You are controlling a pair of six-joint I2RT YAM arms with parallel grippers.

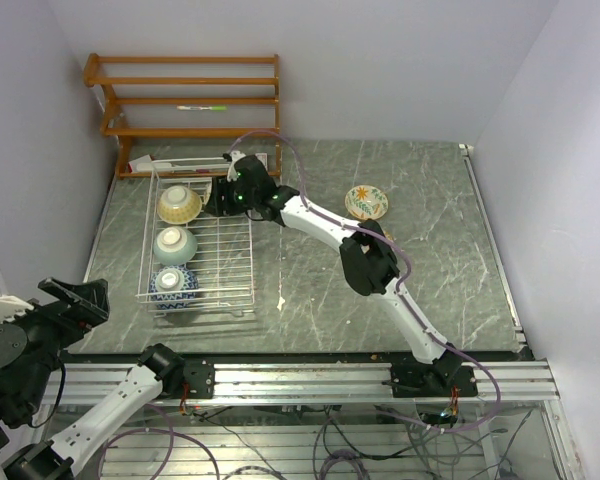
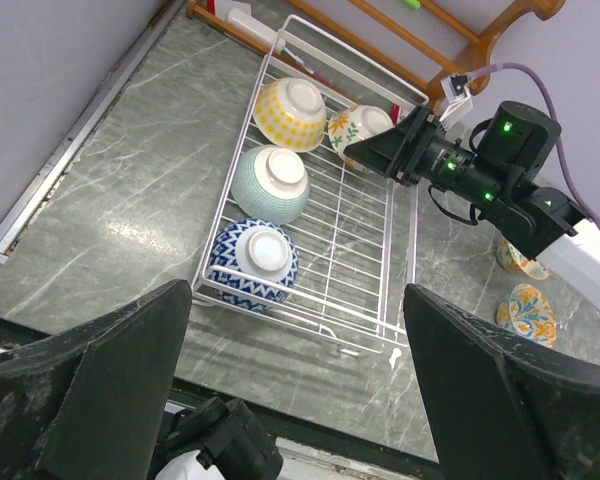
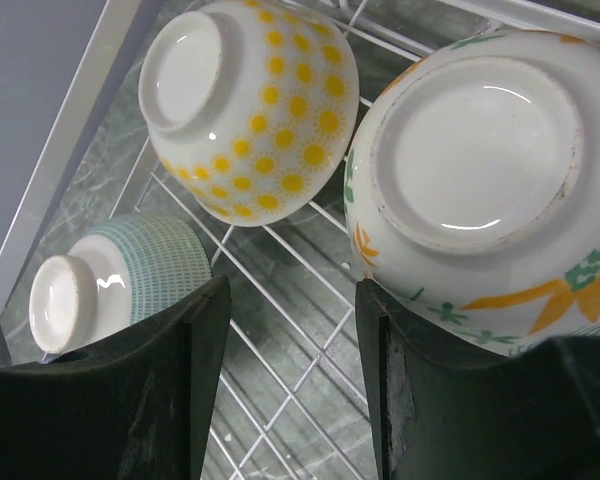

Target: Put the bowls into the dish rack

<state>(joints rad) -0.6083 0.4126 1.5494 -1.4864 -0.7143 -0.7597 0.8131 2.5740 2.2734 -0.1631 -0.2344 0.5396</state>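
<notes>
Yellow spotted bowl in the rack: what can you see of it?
The yellow bowl is small, round and glossy, ceramic by its look: white with rows of yellow sun-like dots and a plain pale foot ring. It lies upside down at the far left corner of the white wire rack, resting on the bars. A mint bowl sits just nearer, a flowered bowl close on its right; whether either touches it is unclear.

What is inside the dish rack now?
Four, upside down: a yellow bowl, mint and blue in one column, a floral one beside the yellow. The right gripper covers part of it.
</notes>
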